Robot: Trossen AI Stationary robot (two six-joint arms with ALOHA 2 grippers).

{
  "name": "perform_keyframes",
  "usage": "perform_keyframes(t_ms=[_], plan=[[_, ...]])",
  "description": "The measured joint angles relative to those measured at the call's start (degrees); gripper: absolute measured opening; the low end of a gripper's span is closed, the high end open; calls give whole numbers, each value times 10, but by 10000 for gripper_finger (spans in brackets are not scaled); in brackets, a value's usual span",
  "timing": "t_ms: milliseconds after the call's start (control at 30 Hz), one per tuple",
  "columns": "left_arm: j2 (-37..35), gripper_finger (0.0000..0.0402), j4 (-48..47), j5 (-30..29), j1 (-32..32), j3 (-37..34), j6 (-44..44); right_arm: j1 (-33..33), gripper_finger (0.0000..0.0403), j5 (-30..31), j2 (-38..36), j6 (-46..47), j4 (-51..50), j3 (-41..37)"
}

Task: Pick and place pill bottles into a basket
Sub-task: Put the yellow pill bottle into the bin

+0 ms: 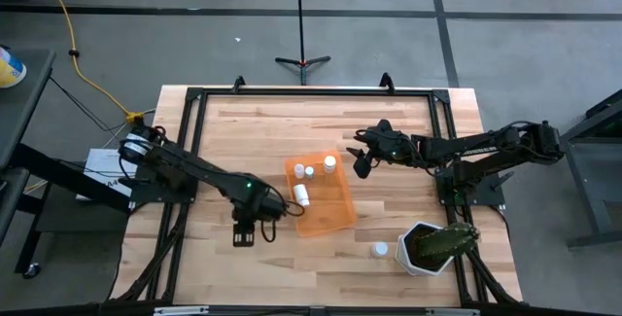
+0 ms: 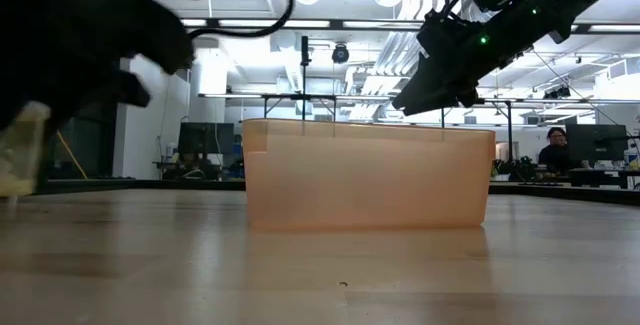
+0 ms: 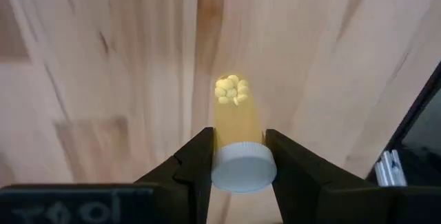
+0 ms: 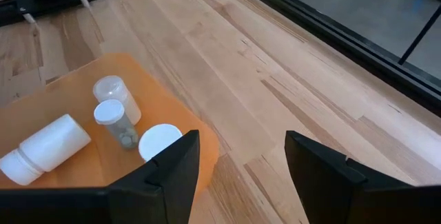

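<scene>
My left gripper [image 3: 238,165] clamps a pill bottle [image 3: 239,141] lower-left of the basket [image 1: 333,211]; right gripper [image 4: 241,158] open, empty, at the basket's upper right.

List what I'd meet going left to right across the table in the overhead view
Left gripper holding a pill bottle → orange basket → right gripper → loose pill bottle → white pot with a green plant.

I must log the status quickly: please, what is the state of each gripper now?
Left gripper: closed on a pill bottle, beside the basket.
Right gripper: open, holding nothing, over the basket's edge.
</scene>
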Motion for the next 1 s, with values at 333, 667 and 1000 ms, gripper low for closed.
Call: perform_keyframes(t_ms=[333,667,1000], plan=[[0,154,-43,-83,59,83,87,0,204,6,0,-24,0,0],[0,153,-71,-119,98,150,168,0,204,90,0,-40,-5,0],[1,168,-43,-153,135,180,243,0,204,187,0,3,-77,0]])
